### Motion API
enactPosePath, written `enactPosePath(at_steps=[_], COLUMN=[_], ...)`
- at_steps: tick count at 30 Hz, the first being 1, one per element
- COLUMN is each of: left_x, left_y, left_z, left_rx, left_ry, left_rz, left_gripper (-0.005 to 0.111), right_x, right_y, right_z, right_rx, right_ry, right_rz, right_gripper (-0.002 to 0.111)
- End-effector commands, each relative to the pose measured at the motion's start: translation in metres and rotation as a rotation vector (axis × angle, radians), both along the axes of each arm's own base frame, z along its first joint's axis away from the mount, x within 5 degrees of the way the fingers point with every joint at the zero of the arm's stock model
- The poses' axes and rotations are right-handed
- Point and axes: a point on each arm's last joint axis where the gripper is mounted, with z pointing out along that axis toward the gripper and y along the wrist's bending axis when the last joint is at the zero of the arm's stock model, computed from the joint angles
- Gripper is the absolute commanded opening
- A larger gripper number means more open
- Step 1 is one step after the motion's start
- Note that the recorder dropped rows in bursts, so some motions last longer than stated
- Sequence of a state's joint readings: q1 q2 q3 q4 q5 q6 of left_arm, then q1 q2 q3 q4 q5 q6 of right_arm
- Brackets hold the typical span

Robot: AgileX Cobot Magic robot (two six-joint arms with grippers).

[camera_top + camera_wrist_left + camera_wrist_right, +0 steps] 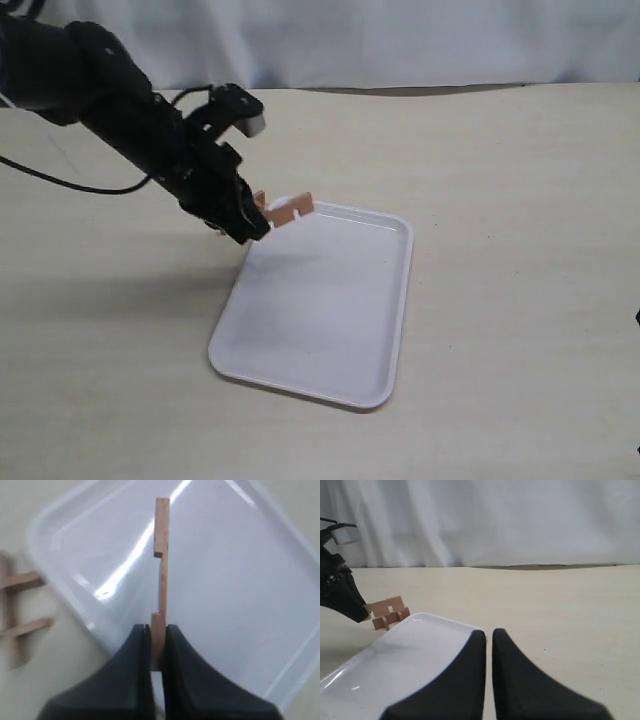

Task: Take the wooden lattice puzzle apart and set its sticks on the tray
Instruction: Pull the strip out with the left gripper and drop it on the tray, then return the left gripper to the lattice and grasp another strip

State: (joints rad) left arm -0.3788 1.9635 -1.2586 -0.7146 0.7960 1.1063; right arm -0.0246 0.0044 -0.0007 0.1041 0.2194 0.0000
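Observation:
My left gripper (256, 224) is shut on one end of a notched reddish-brown stick (292, 208). It holds the stick in the air over the far left corner of the white tray (405, 290). In the left wrist view the stick (161, 555) juts out from between the black fingers (135, 650) above the bare tray floor (225, 580). The rest of the wooden lattice puzzle (20, 610), three sticks still interlocked, lies on the table just outside that corner. My right gripper (489, 635) is shut on nothing, high above the table.
The pale wooden table (520, 200) stretches to the right and front of the tray. A white curtain (400, 40) closes off the back. The left arm (110, 90) reaches in from the upper left with a black cable beside it.

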Motion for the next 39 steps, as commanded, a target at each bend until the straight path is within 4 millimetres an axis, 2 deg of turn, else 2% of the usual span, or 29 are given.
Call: enactPosePath(at_steps=[1, 4, 10, 13, 18, 21, 24, 26, 28, 30, 34, 39], left_x=[-0.012, -0.013, -0.011, -0.006, -0.001, -0.002, -0.009, -0.011, -0.013, -0.017, -0.026, -0.031], left_y=[-0.032, -0.041, -0.041, -0.039, -0.039, -0.038, -0.036, -0.03, -0.023, -0.014, -0.003, 0.017], left_z=[-0.016, -0.023, -0.024, -0.024, -0.024, -0.016, 0.004, 0.024, 0.041, 0.049, 0.045, 0.028], left_rx=[-0.018, -0.001, 0.019, 0.036, 0.031, 0.035, 0.033, 0.035, 0.046, 0.082, 0.116, 0.128], left_ry=[-0.007, -0.043, -0.065, -0.097, -0.118, -0.139, -0.152, -0.162, -0.155, -0.131, -0.132, -0.143], left_rz=[-0.127, -0.126, -0.113, -0.065, 0.008, -0.007, -0.046, -0.004, 0.09, 0.142, 0.186, 0.264], left_gripper=[0.0, 0.0, 0.002, 0.014, 0.047, 0.057, 0.056, 0.056, 0.05, 0.041, 0.027, 0.021], right_x=[0.0, 0.0, 0.0, 0.0, 0.0, 0.0, 0.0, 0.0, 0.0, 0.0, 0.0, 0.0], right_y=[0.0, 0.0, 0.0, 0.0, 0.0, 0.0, 0.0, 0.0, 0.0, 0.0, 0.0, 0.0], right_z=[0.001, 0.001, 0.001, 0.001, 0.001, 0.001, 0.001, 0.001, 0.001, 0.001, 0.001, 0.001], right_rx=[0.003, 0.003, 0.003, 0.003, 0.003, 0.003, 0.003, 0.003, 0.003, 0.003, 0.003, 0.003], right_ry=[-0.011, -0.011, -0.011, -0.011, -0.011, -0.011, -0.011, -0.011, -0.011, -0.011, -0.011, -0.011], right_rz=[0.003, 0.003, 0.003, 0.003, 0.003, 0.003, 0.003, 0.003, 0.003, 0.003, 0.003, 0.003], right_gripper=[0.004, 0.004, 0.004, 0.004, 0.004, 0.004, 0.004, 0.004, 0.004, 0.004, 0.004, 0.004])
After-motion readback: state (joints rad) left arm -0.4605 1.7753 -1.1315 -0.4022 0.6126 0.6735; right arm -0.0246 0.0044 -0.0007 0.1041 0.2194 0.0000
